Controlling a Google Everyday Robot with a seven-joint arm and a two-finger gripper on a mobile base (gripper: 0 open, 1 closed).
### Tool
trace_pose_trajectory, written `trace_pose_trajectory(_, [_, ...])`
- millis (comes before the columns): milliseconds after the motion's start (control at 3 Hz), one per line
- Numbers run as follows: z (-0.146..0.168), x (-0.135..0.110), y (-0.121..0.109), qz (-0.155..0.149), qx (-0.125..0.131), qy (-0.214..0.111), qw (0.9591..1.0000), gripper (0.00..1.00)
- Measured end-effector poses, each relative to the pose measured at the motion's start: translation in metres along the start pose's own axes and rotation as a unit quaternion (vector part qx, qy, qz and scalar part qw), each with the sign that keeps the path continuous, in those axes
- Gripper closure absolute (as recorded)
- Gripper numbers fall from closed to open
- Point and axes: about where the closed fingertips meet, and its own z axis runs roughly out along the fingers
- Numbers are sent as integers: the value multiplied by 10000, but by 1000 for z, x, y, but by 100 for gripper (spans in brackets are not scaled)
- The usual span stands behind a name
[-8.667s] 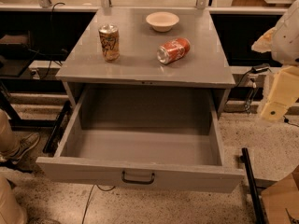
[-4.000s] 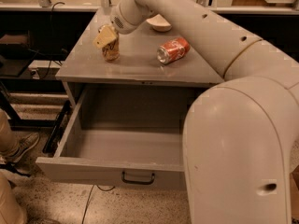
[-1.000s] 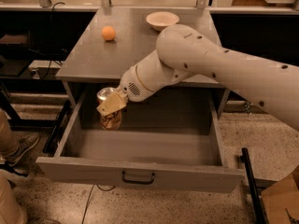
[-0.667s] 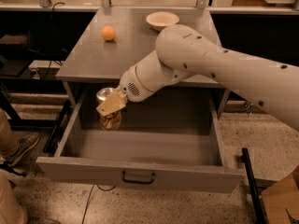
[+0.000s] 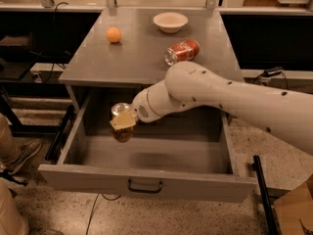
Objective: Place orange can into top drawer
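Observation:
The orange can (image 5: 121, 130), pale tan with dark markings and a silver top, is upright in my gripper (image 5: 122, 121). The gripper is shut on the can near its top and holds it inside the left part of the open top drawer (image 5: 146, 182), close to the drawer floor. I cannot tell if the can touches the floor. The drawer is pulled out wide, with a grey front panel and a dark bail handle (image 5: 145, 186) at its centre. My white arm reaches in from the right across the drawer.
On the grey cabinet top (image 5: 142, 53) lie a red-orange can (image 5: 182, 51) on its side, a small orange ball (image 5: 114, 35) and a white bowl (image 5: 170, 21). A person's shoe and leg (image 5: 14, 153) are at the left. A dark bar (image 5: 264, 195) stands at the right.
The gripper with the can has shifted slightly right and down in the drawer. The arm has moved lower, uncovering the red-orange can on the top.

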Motion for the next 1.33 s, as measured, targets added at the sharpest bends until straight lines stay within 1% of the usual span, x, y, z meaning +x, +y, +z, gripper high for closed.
trace_pose_trajectory(333, [30, 25, -20, 196, 401, 74, 9990, 100])
trace_pose_trajectory(667, [53, 41, -36, 313, 882, 162, 9955, 100])
trace_pose_trajectory(1000, [73, 48, -44, 516, 1070, 264, 9926, 85])
trace_pose_trajectory(1333, [85, 50, -47, 644, 1080, 312, 9916, 62])
